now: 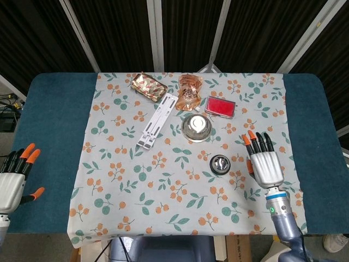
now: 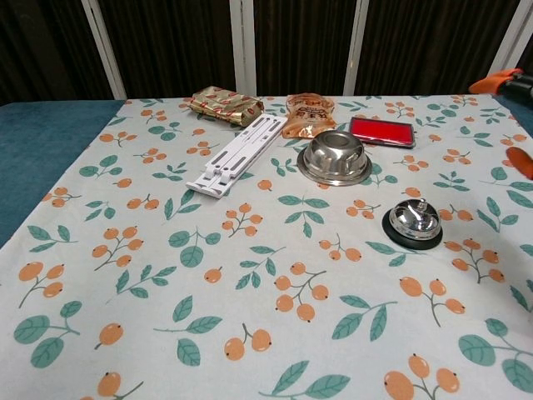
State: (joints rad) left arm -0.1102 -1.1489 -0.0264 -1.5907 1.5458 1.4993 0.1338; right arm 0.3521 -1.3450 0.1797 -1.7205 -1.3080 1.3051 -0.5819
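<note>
A chrome call bell (image 1: 221, 164) (image 2: 414, 221) on a black base stands on the floral cloth, right of centre. My right hand (image 1: 265, 162) hovers raised to the right of the bell, fingers spread and holding nothing; only its orange fingertips (image 2: 500, 82) show at the chest view's right edge. My left hand (image 1: 12, 182) stays at the far left over the blue table top, fingers apart and empty.
A steel bowl (image 1: 196, 127) (image 2: 335, 157) sits behind the bell. Further back lie a red flat case (image 1: 220, 106), an orange snack pouch (image 1: 189, 90), a gold candy pack (image 1: 148, 86) and a white folding stand (image 1: 158, 120).
</note>
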